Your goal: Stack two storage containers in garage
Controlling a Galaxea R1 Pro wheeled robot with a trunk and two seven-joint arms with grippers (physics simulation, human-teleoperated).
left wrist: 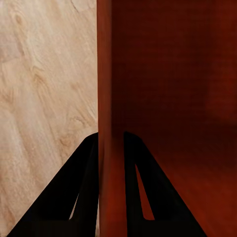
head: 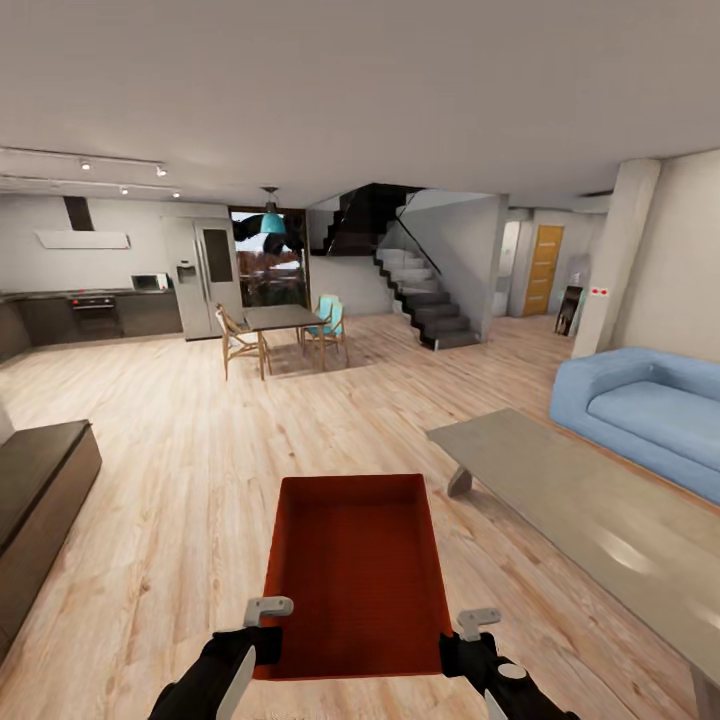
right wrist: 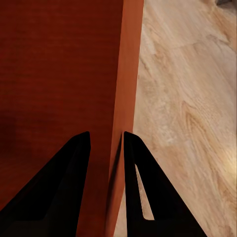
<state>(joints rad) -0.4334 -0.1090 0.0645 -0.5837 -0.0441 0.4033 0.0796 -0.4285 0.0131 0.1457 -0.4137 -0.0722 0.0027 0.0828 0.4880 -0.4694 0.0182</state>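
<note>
A rust-red open-top storage container (head: pixel 358 570) hangs in front of me over the living room's light wood planks, held by both arms. My left gripper (head: pixel 268 628) is shut on the container's left wall (left wrist: pixel 111 98), one finger on each side of it. My right gripper (head: pixel 462 640) is shut on the right wall (right wrist: pixel 126 74) the same way. The box is empty inside. The pale blue sofa (head: pixel 640 410) is at the right.
A long grey coffee table (head: pixel 590 510) stands close on the right. A dark low cabinet (head: pixel 40 500) is at the left. Ahead are a dining table with chairs (head: pixel 285 330), a kitchen (head: pixel 90 300), a staircase (head: pixel 425 295) and a honey-coloured door (head: pixel 543 268).
</note>
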